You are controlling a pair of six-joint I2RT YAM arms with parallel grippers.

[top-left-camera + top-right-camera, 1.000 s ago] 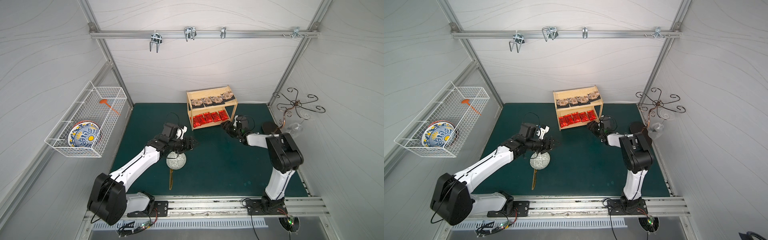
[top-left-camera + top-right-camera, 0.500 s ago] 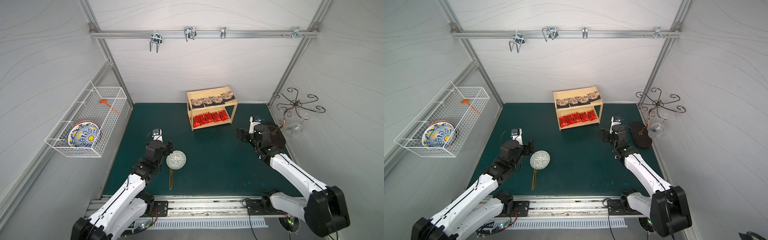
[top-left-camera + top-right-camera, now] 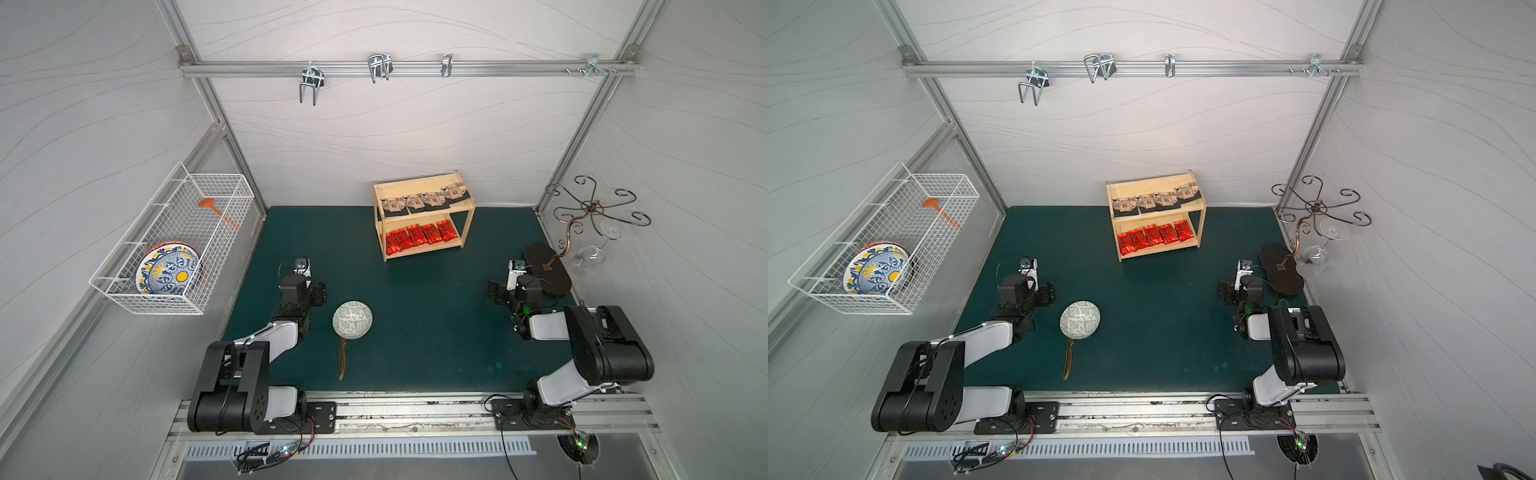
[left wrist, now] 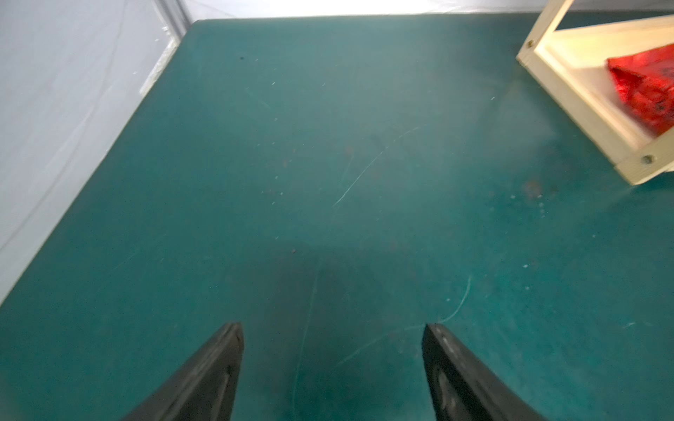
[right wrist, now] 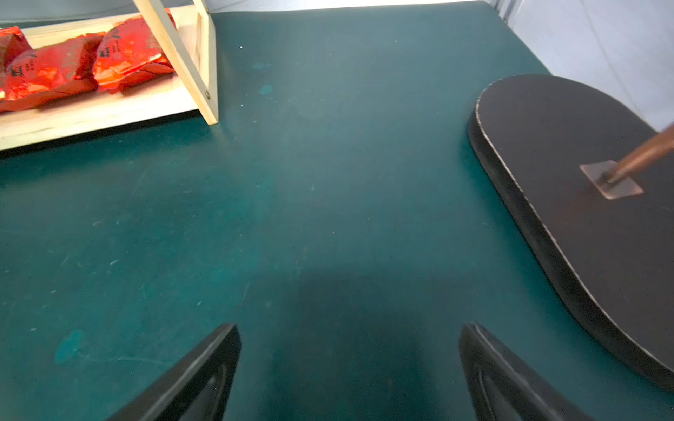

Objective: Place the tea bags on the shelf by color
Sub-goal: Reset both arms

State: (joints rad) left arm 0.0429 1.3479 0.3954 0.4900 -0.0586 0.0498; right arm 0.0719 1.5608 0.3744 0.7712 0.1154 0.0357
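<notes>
Tea bags (image 3: 419, 237) sorted on shelf (image 3: 415, 186); L pincer (image 4: 332, 326), R pincer (image 5: 350, 326) spread.

The black-and-white left arm (image 3: 274, 336) is folded at the elbow, its black two-fingered left gripper (image 4: 332, 330) spread wide and empty. The matching right arm (image 3: 552, 326) is folded likewise. Its right gripper (image 5: 349, 330) gapes empty, seemingly hovering low.
</notes>
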